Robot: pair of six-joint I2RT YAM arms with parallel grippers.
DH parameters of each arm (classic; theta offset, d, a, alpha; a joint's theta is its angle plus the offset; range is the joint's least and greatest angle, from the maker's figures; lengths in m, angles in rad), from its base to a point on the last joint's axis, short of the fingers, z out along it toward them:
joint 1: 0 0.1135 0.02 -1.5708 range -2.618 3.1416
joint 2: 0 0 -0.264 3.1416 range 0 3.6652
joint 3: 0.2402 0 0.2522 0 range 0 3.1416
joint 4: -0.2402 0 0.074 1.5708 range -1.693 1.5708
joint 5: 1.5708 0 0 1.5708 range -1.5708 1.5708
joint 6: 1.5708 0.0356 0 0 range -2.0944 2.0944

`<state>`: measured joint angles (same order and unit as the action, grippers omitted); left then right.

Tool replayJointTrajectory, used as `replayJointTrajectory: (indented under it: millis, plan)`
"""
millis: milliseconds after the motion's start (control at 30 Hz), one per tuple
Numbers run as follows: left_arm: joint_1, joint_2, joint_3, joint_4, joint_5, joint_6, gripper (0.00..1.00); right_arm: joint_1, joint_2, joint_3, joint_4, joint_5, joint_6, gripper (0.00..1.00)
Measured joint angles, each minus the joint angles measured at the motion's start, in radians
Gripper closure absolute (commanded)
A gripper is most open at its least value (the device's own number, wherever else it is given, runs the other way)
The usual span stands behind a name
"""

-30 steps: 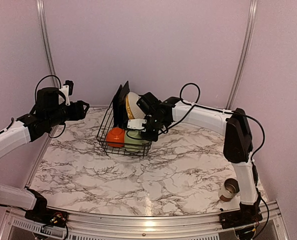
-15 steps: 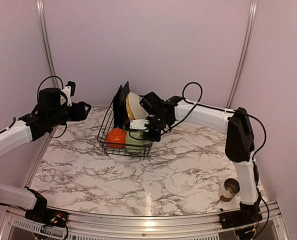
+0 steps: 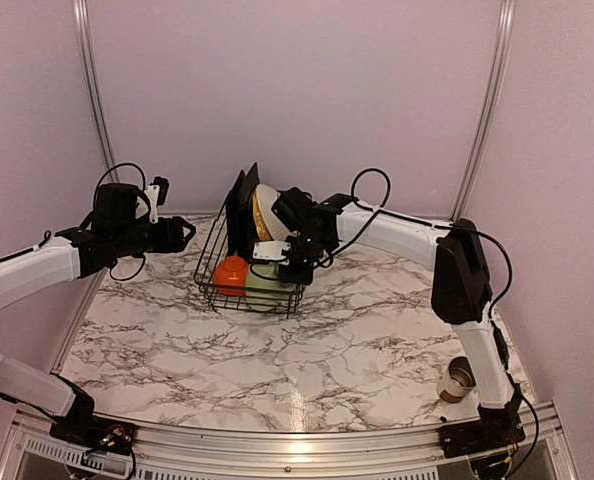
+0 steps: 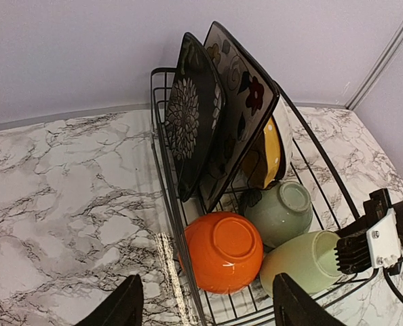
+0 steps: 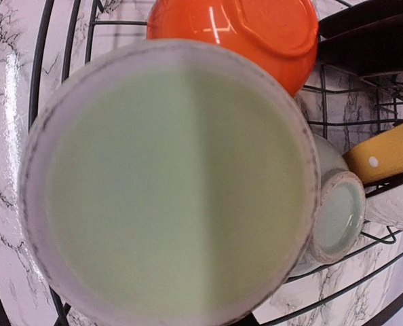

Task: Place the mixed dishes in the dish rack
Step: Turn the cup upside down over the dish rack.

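Observation:
The black wire dish rack (image 3: 209, 262) stands at the back centre. It holds two black flowered square plates (image 4: 215, 102), a yellow dotted plate (image 4: 271, 155), an upside-down pale green mug (image 4: 283, 210) and an upside-down orange bowl (image 4: 223, 250). My right gripper (image 3: 289, 260) is shut on a second pale green cup (image 4: 303, 261), which lies on its side at the rack's near right corner. That cup's mouth (image 5: 167, 183) fills the right wrist view and hides the fingers. My left gripper (image 4: 208, 302) is open and empty, hovering left of the rack. A small grey-brown cup (image 3: 459, 378) stands at the near right.
A white dish (image 3: 270, 205) leans behind the yellow plate in the rack. The marble table (image 3: 307, 350) is bounded by lilac walls at the back and sides. The right arm reaches in from the right over the rack's right rim.
My left arm has swung right, closer to the rack's left side. My right gripper has shifted a little lower with the pale green cup in the rack.

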<state>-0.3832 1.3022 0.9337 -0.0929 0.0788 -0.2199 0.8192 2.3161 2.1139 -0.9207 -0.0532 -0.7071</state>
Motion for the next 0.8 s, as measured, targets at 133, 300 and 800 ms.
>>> replayJointTrajectory:
  millis: [133, 300, 800]
  plan:
    - [0.000, 0.001, 0.000, -0.001, 0.008, 0.000, 0.33, 0.000, -0.023, -0.032, 0.010, 0.002, 0.002, 1.00]
    - [0.000, 0.002, 0.002, -0.001, 0.018, 0.000, 0.33, -0.005, -0.065, -0.089, 0.011, 0.015, 0.004, 0.92]
    - [0.000, 0.012, 0.003, -0.002, 0.027, 0.002, 0.33, -0.004, -0.137, -0.094, -0.074, -0.024, -0.014, 0.43]
